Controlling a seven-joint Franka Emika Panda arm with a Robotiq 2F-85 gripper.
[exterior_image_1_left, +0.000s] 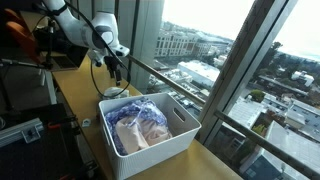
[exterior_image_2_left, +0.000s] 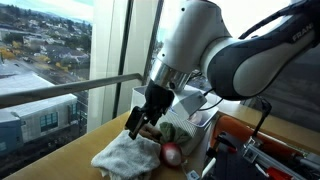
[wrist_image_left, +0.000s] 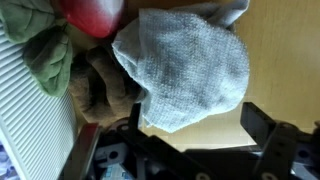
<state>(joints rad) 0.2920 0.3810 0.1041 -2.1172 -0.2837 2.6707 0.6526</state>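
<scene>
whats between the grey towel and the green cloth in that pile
A crumpled brown cloth fills the stretch between the grey towel and the green cloth. The wrist view shows this.

Wrist view: red item (wrist_image_left: 90, 12) cut off at 12 o'clock; identity undetermined. Claw (wrist_image_left: 175, 142) at 6 o'clock dark and blurred. Towel (wrist_image_left: 190, 65) hides much of the bench (wrist_image_left: 228, 112). In an exterior view, pile (exterior_image_1_left: 113, 92) too small to resolve; arm (exterior_image_1_left: 78, 25) cut off at 11 o'clock.
</scene>
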